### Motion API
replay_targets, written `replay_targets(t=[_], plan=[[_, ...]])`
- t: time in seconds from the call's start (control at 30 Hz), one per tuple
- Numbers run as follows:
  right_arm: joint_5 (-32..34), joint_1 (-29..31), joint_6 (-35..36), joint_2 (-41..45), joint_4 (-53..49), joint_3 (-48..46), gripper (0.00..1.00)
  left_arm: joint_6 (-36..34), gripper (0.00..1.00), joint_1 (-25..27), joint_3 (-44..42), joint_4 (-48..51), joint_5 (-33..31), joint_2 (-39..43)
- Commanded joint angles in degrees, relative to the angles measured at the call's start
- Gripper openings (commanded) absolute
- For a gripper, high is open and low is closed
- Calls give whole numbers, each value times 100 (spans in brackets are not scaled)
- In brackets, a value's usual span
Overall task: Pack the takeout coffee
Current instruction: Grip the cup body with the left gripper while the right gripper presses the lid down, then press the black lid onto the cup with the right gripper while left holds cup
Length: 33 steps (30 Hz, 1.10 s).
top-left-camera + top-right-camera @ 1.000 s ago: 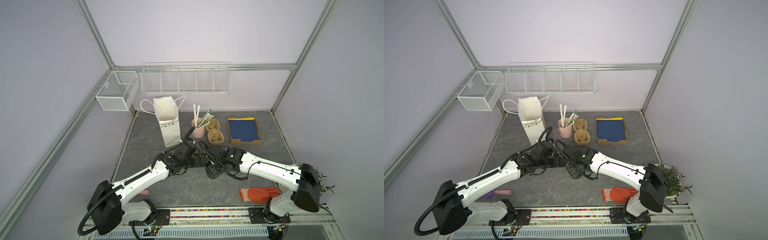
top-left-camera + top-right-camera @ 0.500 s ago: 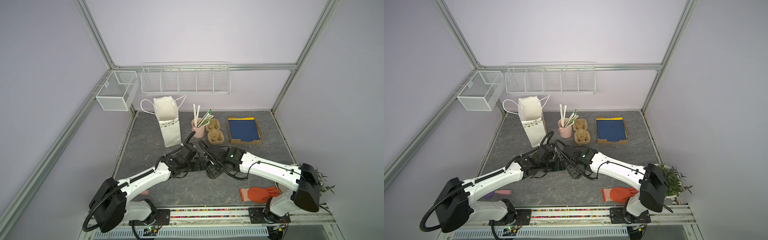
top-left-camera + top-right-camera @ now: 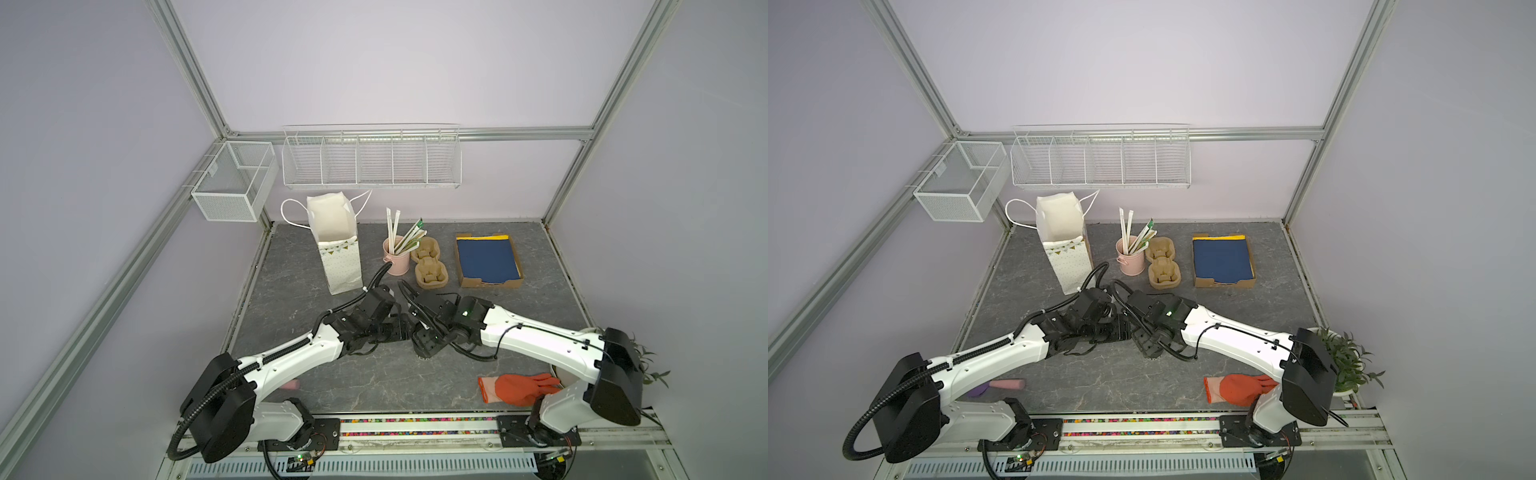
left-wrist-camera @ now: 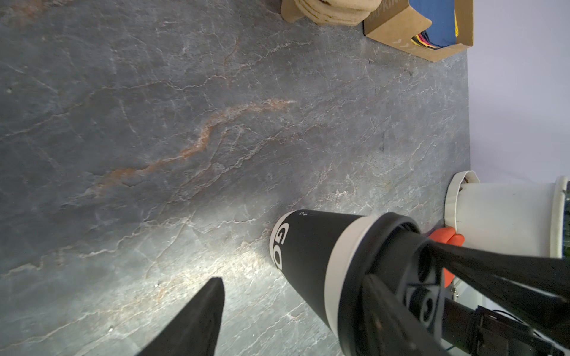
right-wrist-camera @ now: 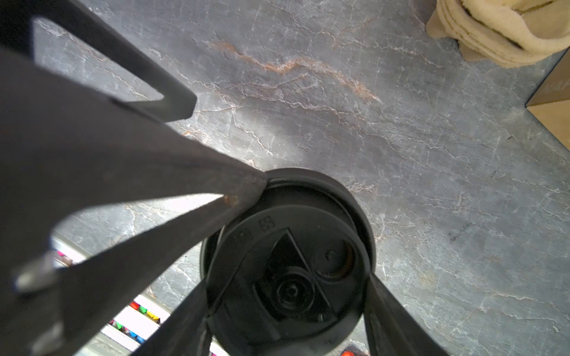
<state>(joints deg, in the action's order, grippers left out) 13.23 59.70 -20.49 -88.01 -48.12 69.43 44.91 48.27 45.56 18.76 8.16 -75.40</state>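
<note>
The takeout coffee (image 4: 305, 255), a black paper cup with white lettering, stands upright mid-table with its round black lid (image 5: 293, 246) on. In both top views it is mostly hidden under the grippers (image 3: 424, 353) (image 3: 1152, 354). My right gripper (image 5: 288, 308) (image 3: 426, 340) comes down from above, shut on the lid with a finger on either side. My left gripper (image 4: 293, 283) (image 3: 405, 332) reaches in from the left with jaws apart. One of its fingers (image 5: 243, 191) lies against the lid's rim. The other finger (image 4: 200, 317) stays clear of the cup.
Behind stand a white paper bag (image 3: 336, 249), a pink cup of straws (image 3: 395, 259), brown pulp carriers (image 3: 430, 272) and a cardboard tray of blue napkins (image 3: 488, 262). An orange glove (image 3: 515, 388) and a potted plant (image 3: 1345, 361) sit front right. Wire baskets (image 3: 370, 158) hang on the back wall.
My left gripper has moved down a little at the cup, and its jaws have narrowed. The right gripper has stayed on the lid.
</note>
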Motion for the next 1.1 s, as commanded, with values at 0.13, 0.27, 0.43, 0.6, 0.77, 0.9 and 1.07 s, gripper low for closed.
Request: replay_targets(t=[0.13,0.27,0.43,0.6,0.77,0.9,1.07], plan=[[-772,-2,54,-449,-519,-621,70,83,59,-19,-382,482,-238,-338],[-770,-3,48,-384,-544,-624,70,18,57,-12,-333,619,-320,-306],[-791,-10,77,-336,-534,-629,70,-5,56,-11,-301,780,-379,-292],[-805,-10,111,-337,-516,-619,70,-147,65,-17,-18,1173,-678,147],[-820,-19,155,-340,-522,-562,71,-170,66,-11,115,1181,-538,50],[-916,-15,209,-331,-488,-549,71,-63,67,-18,-9,897,-246,67],[-1074,-13,294,-358,-446,-579,71,45,70,-18,-20,816,-169,474]])
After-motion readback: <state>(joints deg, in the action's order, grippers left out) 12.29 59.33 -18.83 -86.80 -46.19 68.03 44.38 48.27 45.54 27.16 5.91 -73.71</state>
